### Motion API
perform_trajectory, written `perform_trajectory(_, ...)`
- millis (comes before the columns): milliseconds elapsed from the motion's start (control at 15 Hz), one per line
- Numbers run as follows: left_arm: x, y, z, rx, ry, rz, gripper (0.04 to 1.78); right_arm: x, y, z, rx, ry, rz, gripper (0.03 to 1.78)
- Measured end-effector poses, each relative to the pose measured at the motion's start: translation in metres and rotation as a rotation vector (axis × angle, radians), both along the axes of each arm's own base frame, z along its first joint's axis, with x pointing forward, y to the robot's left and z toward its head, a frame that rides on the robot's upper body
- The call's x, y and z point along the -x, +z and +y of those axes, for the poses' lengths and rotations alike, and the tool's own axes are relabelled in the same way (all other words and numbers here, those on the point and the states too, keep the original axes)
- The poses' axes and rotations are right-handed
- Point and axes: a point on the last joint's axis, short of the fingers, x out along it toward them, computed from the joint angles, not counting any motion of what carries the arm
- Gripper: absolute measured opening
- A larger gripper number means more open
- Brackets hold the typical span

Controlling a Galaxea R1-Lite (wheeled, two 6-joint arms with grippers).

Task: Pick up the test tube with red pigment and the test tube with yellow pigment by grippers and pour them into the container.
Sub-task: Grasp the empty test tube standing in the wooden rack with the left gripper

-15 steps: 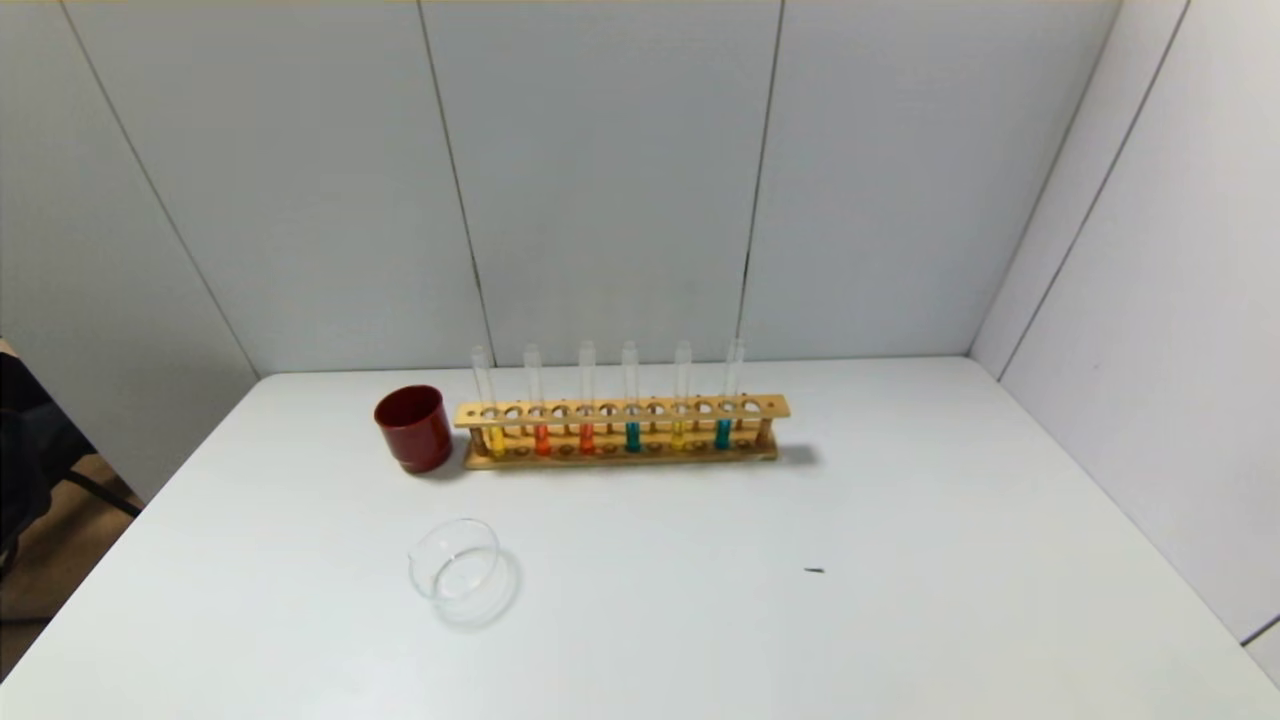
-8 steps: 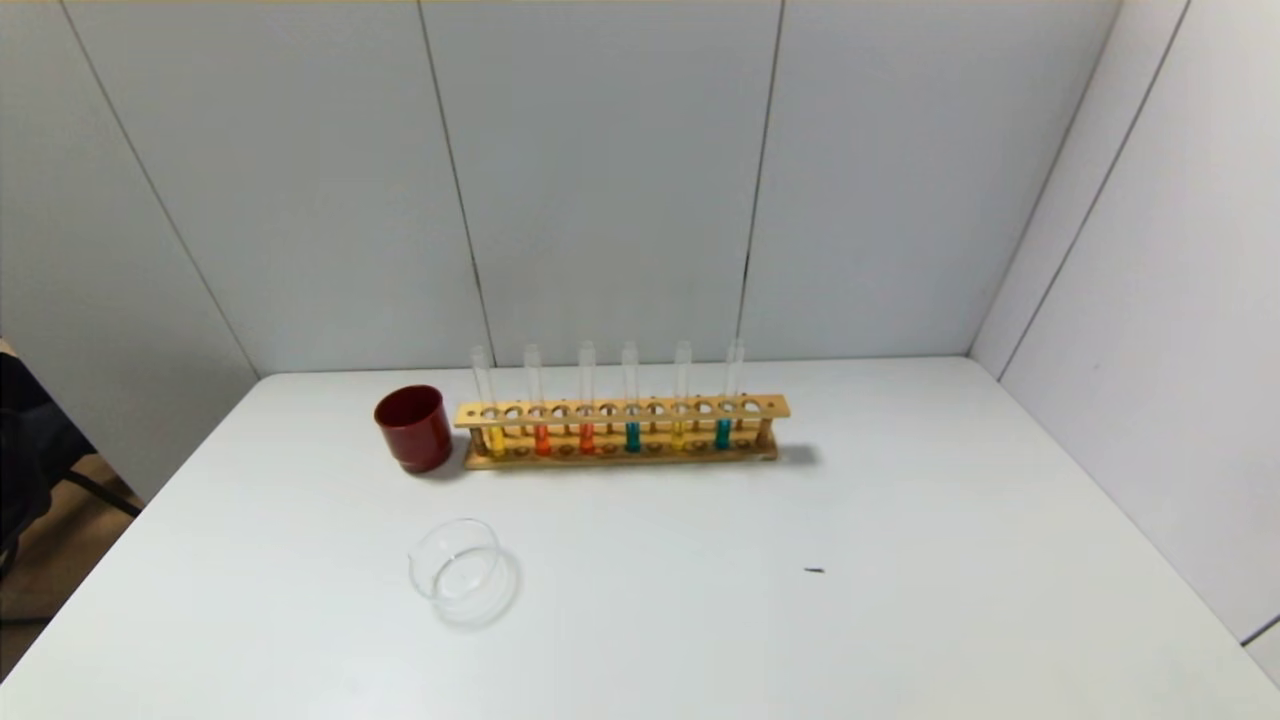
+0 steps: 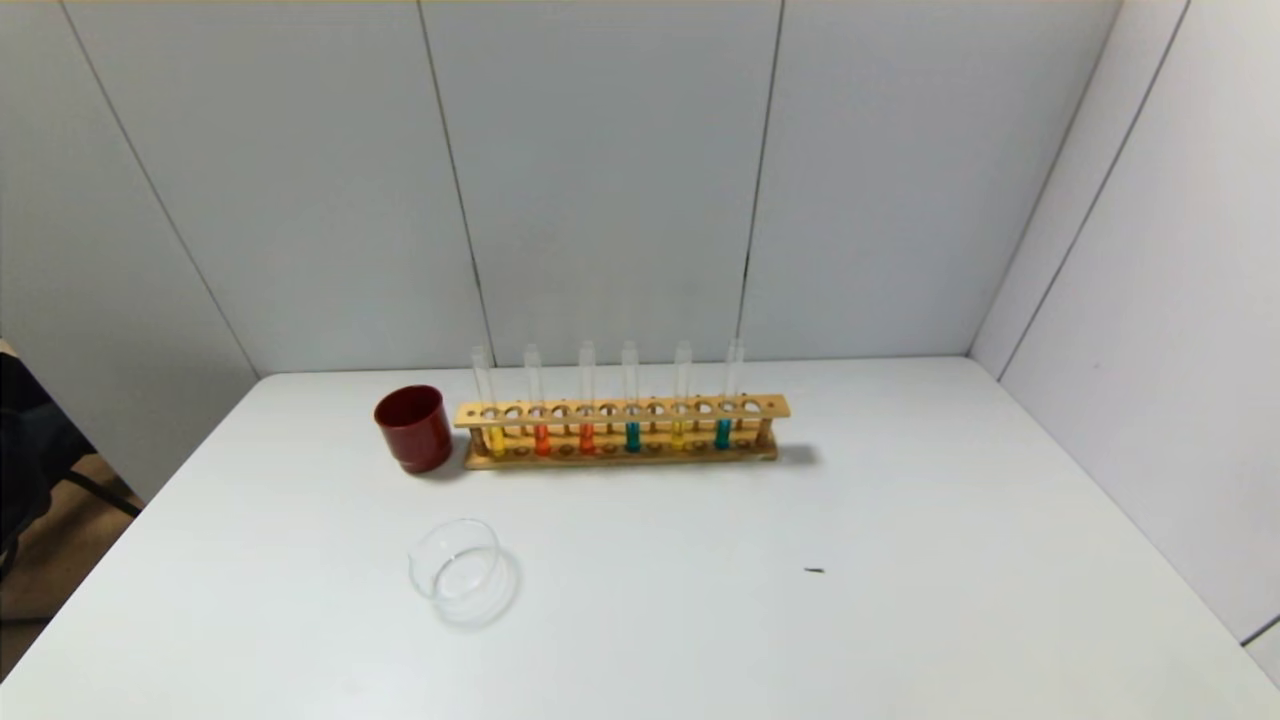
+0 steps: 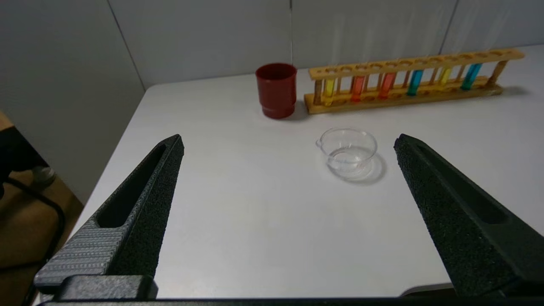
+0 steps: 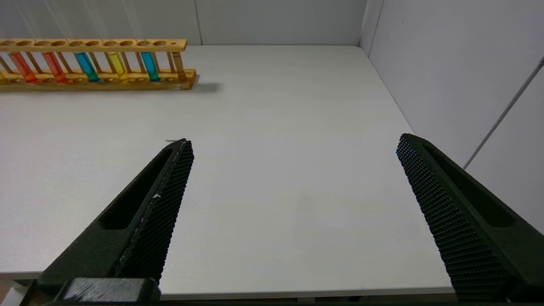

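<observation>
The white table (image 3: 900,520) is carrying everything. The wooden rack (image 3: 620,408) is sitting at about twelve o'clock, with the dark red cup (image 3: 413,428) just beside it at nine o'clock. The container (image 3: 455,570) is lying apart toward seven o'clock.

The left gripper (image 4: 289,142) and right gripper (image 5: 293,144) are hovering near the table's near edge, each spread wide and holding nothing.

The test tube with red pigment (image 3: 541,400) and the test tube with yellow pigment (image 3: 488,400) are standing upright in the rack. Thin glass probably handles light, slick and fragile, so gripping gently above the rack looks wisest.

Clear tube tops are fading into the wall, and both arms are staying out of the head view
</observation>
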Motion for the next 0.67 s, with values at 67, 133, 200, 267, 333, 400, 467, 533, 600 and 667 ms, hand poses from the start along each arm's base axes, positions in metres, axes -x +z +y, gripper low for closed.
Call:
perform_trajectory(67,0.009,0.019,-0.001,-0.003,-0.03,-0.018,1.75,0.0,0.0,0.0,0.0,0.0,0.0,1.75)
perform_trajectory(133,0.015,0.04,-0.001,-0.006,-0.067,-0.016,1.75,0.0,0.0,0.0,0.0,0.0,0.0,1.75)
perform_trajectory(200,0.016,0.057,-0.002,-0.008,-0.1,0.01,1.75,0.0,0.0,0.0,0.0,0.0,0.0,1.75)
perform_trajectory(267,0.012,0.075,-0.003,-0.008,-0.126,0.038,1.75,0.0,0.0,0.0,0.0,0.0,0.0,1.75)
perform_trajectory(333,0.003,0.095,-0.003,-0.007,-0.145,0.062,1.75,0.0,0.0,0.0,0.0,0.0,0.0,1.75)
perform_trajectory(400,-0.011,0.113,-0.003,-0.005,-0.157,0.087,1.75,0.0,0.0,0.0,0.0,-0.001,0.0,1.75)
perform_trajectory(467,-0.031,0.13,-0.004,-0.003,-0.168,0.114,1.75,0.0,0.0,0.0,0.0,-0.001,0.0,1.75)
perform_trajectory(533,-0.052,0.144,-0.004,-0.001,-0.18,0.138,1.75,0.0,0.0,0.0,0.0,-0.001,0.0,1.75)
perform_trajectory(600,-0.077,0.156,-0.005,0.003,-0.192,0.163,1.75,0.0,0.0,0.0,0.0,-0.001,0.0,1.75)
perform_trajectory(667,-0.106,0.164,-0.005,0.006,-0.204,0.187,1.75,0.0,0.0,0.0,0.0,0.0,0.0,1.75)
